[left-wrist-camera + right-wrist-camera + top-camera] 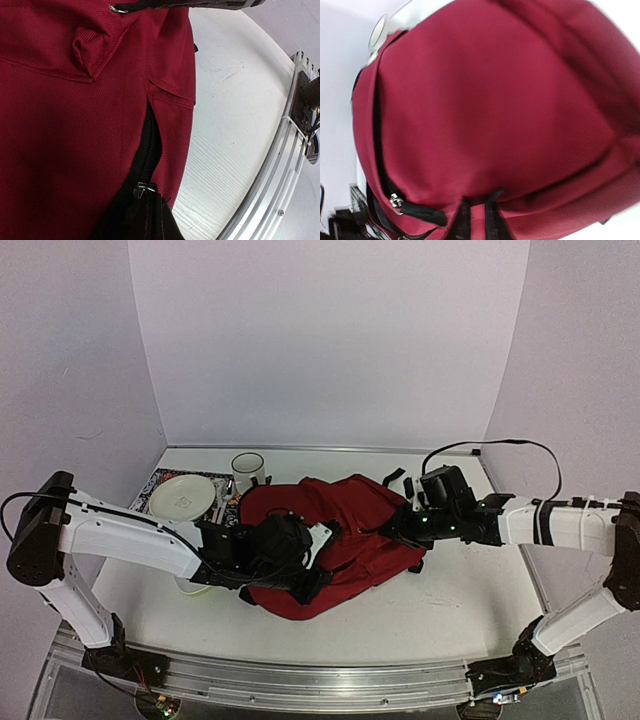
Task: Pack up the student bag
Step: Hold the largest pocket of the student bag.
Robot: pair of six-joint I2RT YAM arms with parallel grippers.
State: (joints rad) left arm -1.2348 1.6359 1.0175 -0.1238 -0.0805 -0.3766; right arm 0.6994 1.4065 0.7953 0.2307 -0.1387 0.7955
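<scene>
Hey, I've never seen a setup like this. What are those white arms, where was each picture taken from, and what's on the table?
Those are two robot arms bolted to the near edge of a table, each ending in a two-finger gripper. The wide picture comes from a fixed camera above and behind them; the two close-ups come from cameras on the wrists. In the middle lies the student bag, a dark red backpack; its fabric and black zipper fill both close-ups. Behind it, to the left, are a white plate on a patterned mat and a white mug. The left gripper is shut over the bag; whether it pinches fabric is unclear. The right gripper sits at the bag's right edge, its jaws slightly apart.
</scene>
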